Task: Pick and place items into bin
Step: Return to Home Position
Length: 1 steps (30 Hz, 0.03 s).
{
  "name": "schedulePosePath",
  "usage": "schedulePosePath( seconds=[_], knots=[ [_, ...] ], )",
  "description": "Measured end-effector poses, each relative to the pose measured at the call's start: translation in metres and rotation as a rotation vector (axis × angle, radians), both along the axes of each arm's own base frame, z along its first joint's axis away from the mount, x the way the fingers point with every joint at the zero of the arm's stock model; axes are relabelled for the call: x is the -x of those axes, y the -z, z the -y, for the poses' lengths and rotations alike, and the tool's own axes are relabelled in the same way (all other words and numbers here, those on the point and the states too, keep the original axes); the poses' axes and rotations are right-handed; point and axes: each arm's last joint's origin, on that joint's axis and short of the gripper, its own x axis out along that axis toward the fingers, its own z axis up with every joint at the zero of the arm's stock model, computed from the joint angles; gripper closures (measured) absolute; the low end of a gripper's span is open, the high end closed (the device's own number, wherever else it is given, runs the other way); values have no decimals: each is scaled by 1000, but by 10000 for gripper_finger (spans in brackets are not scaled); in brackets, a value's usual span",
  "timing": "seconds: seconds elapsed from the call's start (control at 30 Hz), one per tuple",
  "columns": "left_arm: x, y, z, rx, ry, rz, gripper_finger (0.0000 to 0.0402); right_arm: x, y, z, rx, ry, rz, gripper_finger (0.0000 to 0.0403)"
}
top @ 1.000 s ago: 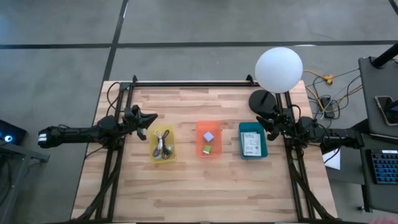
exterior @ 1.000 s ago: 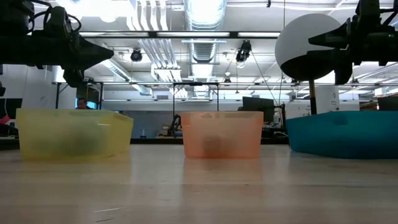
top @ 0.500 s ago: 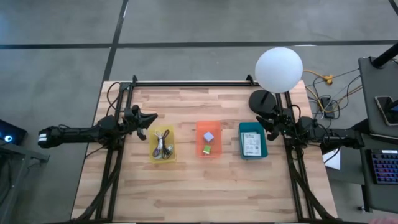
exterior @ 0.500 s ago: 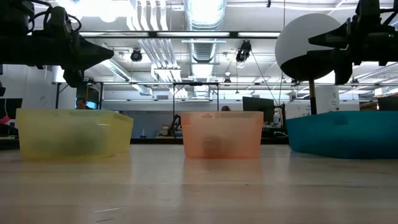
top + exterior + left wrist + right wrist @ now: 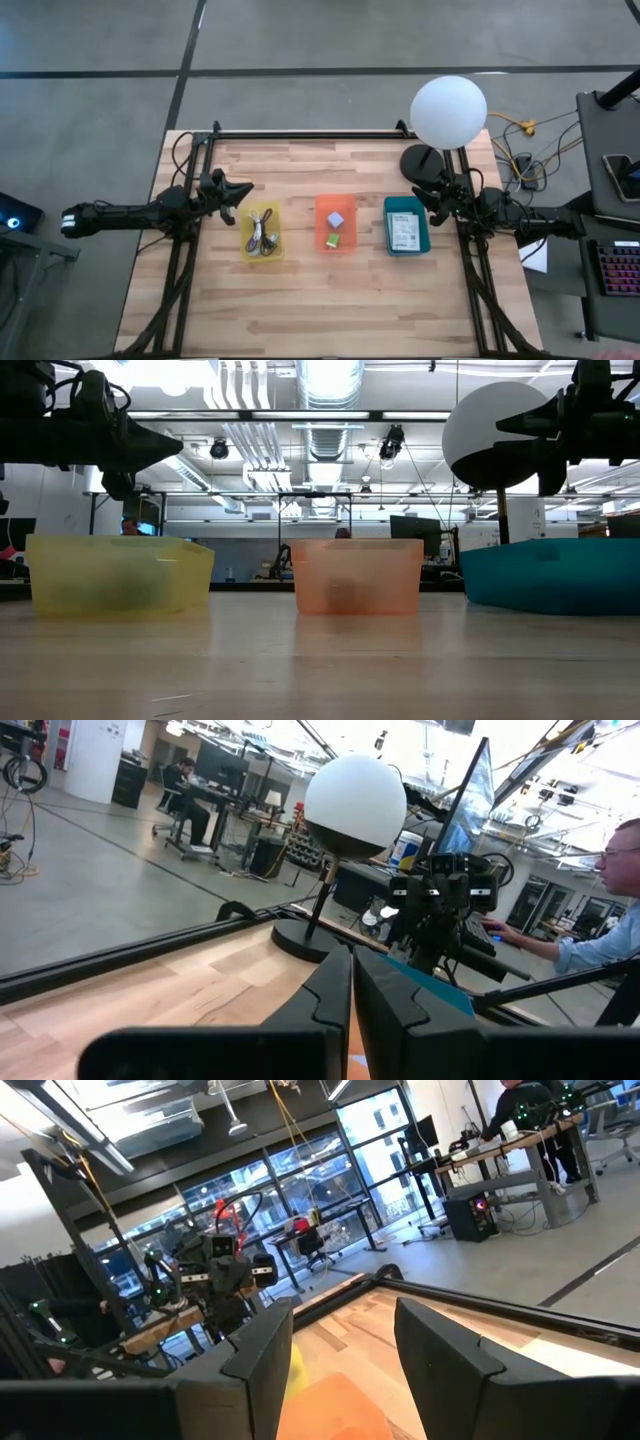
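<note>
Three small bins stand in a row at the table's middle. The yellow bin [image 5: 261, 231] holds a dark coiled cable and a whitish cable [image 5: 262, 238]. The orange bin [image 5: 336, 224] holds a lavender cube [image 5: 336, 218] and a green cube [image 5: 331, 240]. The teal bin [image 5: 406, 225] holds flat white printed packets [image 5: 404, 233]. My left gripper [image 5: 245, 188] is shut and empty, raised above the table left of the yellow bin. My right gripper [image 5: 420, 190] is open and empty, raised by the teal bin's far right corner. In the low view both grippers, the left [image 5: 176, 446] and the right [image 5: 502, 438], hang well above the bins.
A lamp with a white globe [image 5: 448, 112] and a dark round base [image 5: 420, 160] stands at the table's far right, close to my right gripper. Bare wood lies along the near half of the table [image 5: 330, 300]. A person [image 5: 610, 920] sits beyond the table's right side.
</note>
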Motion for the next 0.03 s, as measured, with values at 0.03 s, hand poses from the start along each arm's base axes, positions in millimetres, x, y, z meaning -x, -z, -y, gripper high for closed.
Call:
schedulePosePath(
  seconds=[0.03],
  knots=[
    [0,0,0,0,0,0,402,0,0,0,0,0,0,239]
  ],
)
